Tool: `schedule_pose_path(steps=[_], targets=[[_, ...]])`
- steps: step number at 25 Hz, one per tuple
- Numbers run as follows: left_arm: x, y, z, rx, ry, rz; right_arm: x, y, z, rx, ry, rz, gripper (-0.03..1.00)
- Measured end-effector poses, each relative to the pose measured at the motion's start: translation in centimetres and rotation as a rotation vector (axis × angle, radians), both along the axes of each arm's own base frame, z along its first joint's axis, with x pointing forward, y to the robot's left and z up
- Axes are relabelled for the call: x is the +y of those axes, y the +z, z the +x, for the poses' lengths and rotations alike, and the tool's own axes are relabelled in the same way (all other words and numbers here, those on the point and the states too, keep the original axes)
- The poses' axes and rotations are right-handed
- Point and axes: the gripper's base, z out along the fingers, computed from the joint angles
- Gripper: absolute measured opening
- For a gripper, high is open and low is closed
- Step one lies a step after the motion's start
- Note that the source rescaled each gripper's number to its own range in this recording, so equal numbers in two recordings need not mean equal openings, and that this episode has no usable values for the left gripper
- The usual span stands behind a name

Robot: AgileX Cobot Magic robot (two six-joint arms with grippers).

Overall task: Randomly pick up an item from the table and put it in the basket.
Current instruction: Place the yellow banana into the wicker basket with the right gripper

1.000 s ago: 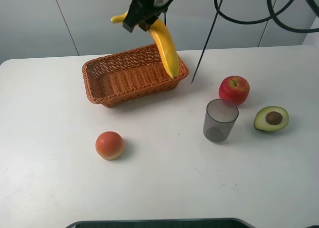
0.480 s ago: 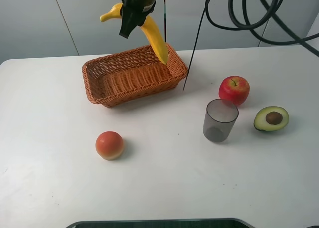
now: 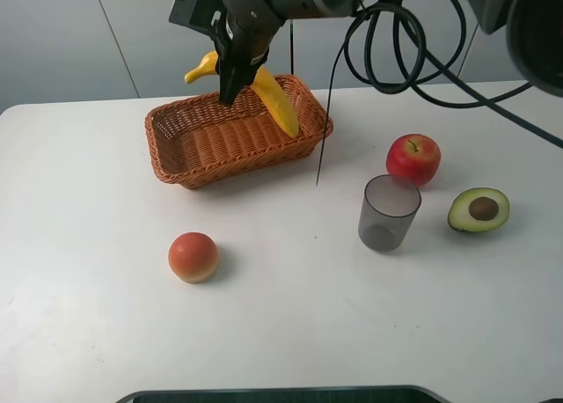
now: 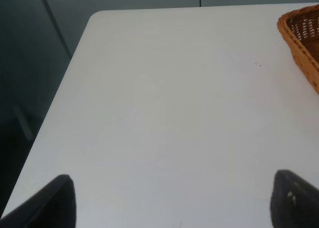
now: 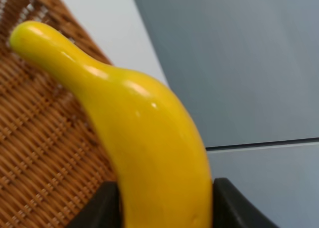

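a white table [image 3: 290,333] with rounded corners is set before grey wall panels [image 3: 53,33]. near its far edge, a little left of the middle, a woven basket [image 3: 189,152] is placed. in the high view the banana [image 3: 280,108] is seen pinched by the right gripper [image 3: 230,79] over the basket's right end, tilted, its lower tip down inside by the right wall and its stalk raised past the far rim; whether the tip touches the weave cannot be told. only the right wrist view shows dark fingers [image 5: 102,210] pressed to both sides of the yellow skin. the left gripper [image 4: 174,208], seen only by its own wrist camera, is spread wide with nothing between, over bare table near the far left corner. toward the right edge an apple [image 3: 413,158], a grey cup [image 3: 388,212] and a halved avocado [image 3: 478,209] are grouped; a round orange-pink fruit [image 3: 193,257] lies left of the middle.
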Motion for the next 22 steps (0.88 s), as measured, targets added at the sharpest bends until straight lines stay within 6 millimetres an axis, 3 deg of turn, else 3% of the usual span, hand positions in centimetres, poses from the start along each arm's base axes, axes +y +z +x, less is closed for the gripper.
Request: schedule_pose_path(steps=[11,12,15,17,19,22], targets=[[0.0,0.0,0.0,0.0,0.0,0.0,0.0,-1.7,-0.2,0.023,0.014,-0.015,0.05],[0.0,0.0,0.0,0.0,0.0,0.0,0.0,-1.7,-0.2,0.025,0.014,-0.016,0.11],[0.0,0.0,0.0,0.0,0.0,0.0,-0.1,-1.8,-0.2,0.031,0.01,-0.021,0.46],[0.0,0.0,0.0,0.0,0.0,0.0,-0.1,-1.8,-0.3,0.032,0.009,-0.022,0.63],[0.0,0.0,0.0,0.0,0.0,0.0,-0.1,-1.8,-0.3,0.032,0.01,-0.024,0.74],[0.0,0.0,0.0,0.0,0.0,0.0,-0.1,-1.9,-0.3,0.033,0.009,-0.025,0.79]])
